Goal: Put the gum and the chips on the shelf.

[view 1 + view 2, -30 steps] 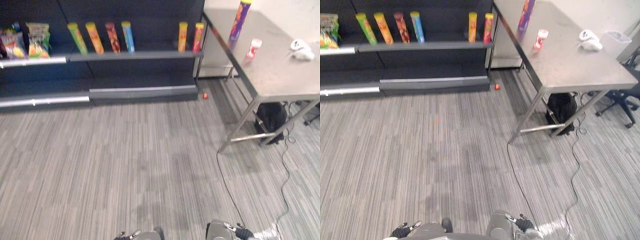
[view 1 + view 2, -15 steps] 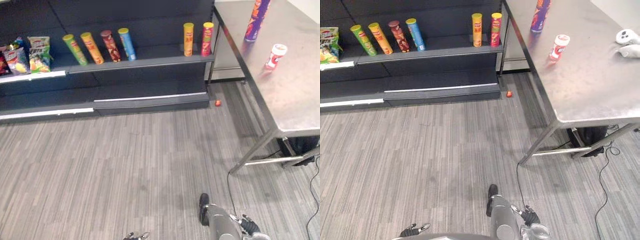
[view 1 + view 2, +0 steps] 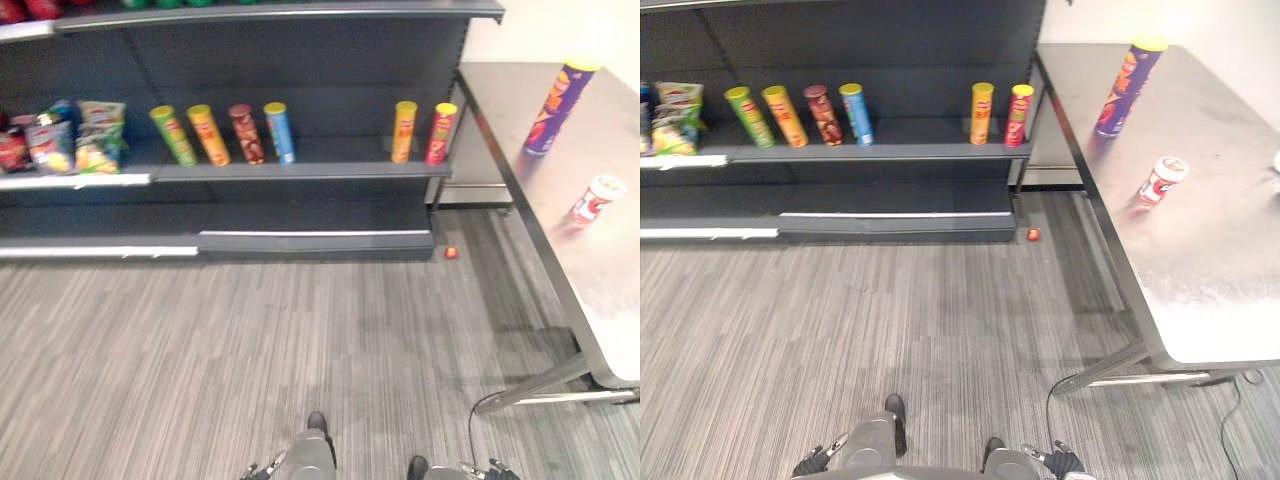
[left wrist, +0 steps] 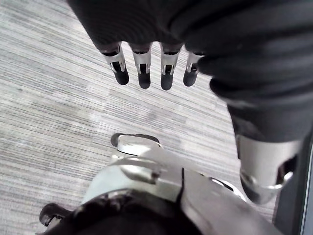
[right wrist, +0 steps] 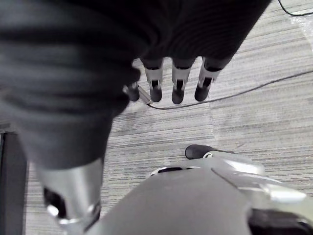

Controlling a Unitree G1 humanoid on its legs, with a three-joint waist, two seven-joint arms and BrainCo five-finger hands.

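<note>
Bright tubes on a near-black shelf (image 3: 900,152), over a grey floor (image 3: 890,320) that we see lined with fine pale and dark stripes.
On the shelf we make out a green tube (image 3: 750,117), an orange tube (image 3: 784,116), a dark red tube (image 3: 824,115), a blue tube (image 3: 856,114), a yellow tube (image 3: 981,113) and a red tube (image 3: 1019,115) with a yellow lid; the snack bags (image 3: 675,118) are mixed green, yellow and red. The table (image 3: 1220,280) is dull silver. We find the purple chips tube (image 3: 1128,87) yellow-lidded with orange print, and the gum bottle (image 3: 1161,181) white with red markings. A small object (image 3: 1033,234) is bright red. The left hand (image 4: 143,68) and right hand (image 5: 177,83) show us silver fingers with dark tips under black ribbed covers.
</note>
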